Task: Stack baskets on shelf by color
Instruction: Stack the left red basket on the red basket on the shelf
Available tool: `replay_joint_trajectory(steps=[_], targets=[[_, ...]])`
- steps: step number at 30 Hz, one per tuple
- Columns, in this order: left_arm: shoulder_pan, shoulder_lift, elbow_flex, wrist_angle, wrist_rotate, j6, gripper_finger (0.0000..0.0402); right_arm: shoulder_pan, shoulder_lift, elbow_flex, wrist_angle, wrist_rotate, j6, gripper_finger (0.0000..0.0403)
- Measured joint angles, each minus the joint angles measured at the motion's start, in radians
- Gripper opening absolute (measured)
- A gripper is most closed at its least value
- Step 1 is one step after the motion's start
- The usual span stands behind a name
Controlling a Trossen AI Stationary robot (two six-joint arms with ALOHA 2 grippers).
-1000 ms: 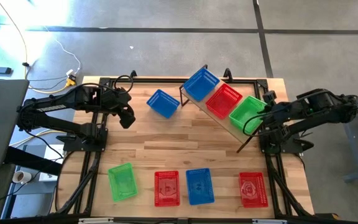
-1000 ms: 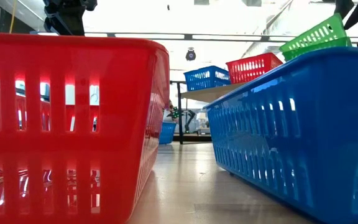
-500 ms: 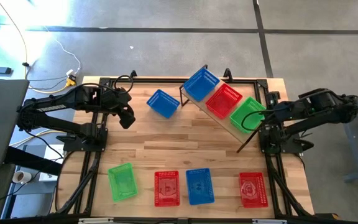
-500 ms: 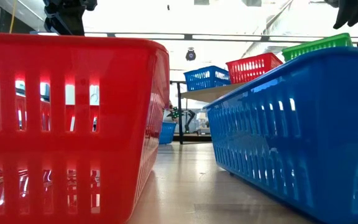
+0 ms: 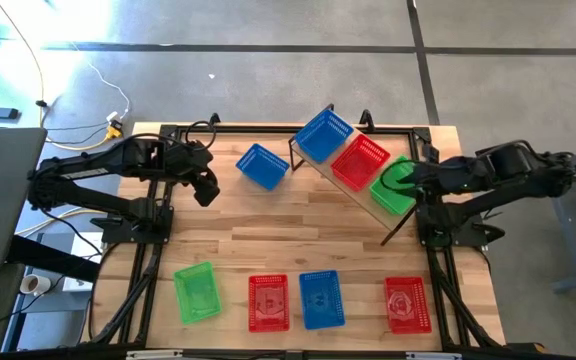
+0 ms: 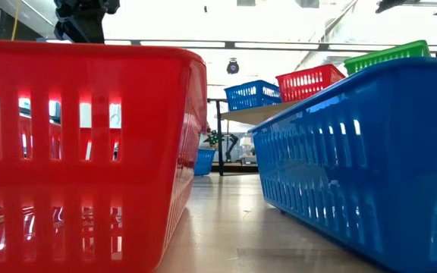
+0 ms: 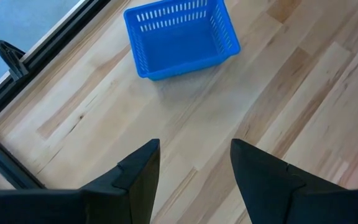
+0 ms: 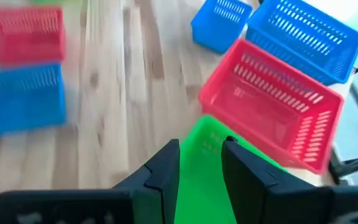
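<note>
One blue, one red and one green basket (image 5: 396, 183) sit on the shelf (image 5: 388, 226), while five more wait on the counter (image 5: 278, 225); the right pincer (image 5: 400, 178) hovers open over the green one, the left pincer (image 5: 206, 193) open near a loose blue basket (image 5: 262, 166).

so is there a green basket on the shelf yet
Yes, in the high view a green basket sits on the shelf next to the red basket and blue basket.

Wooden tabletop (image 5: 268, 225), grey floor (image 5: 268, 70) (yellow cable (image 5: 38, 60) trailing across it), black table frame (image 5: 138, 280)
</note>
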Motion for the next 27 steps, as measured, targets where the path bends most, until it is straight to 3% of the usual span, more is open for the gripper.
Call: replay_joint_trajectory(steps=[8,13,20,27], targets=[[0.039,0.064,0.0,0.087,0.013,0.038,0.0186,0.0,0.043,0.0,0.177,0.003,0.308,0.0106],[0.05,0.105,0.0,0.147,0.109,0.042,0.0186,0.0,0.073,0.0,0.264,0.003,0.493,0.0106],[0.003,0.153,0.0,0.17,0.191,-0.116,0.0186,0.001,0.128,0.0,0.293,-0.005,0.743,0.0106],[-0.117,0.163,0.0,0.169,0.192,-0.26,0.0186,0.001,0.187,0.0,0.293,-0.027,0.842,0.0106]])
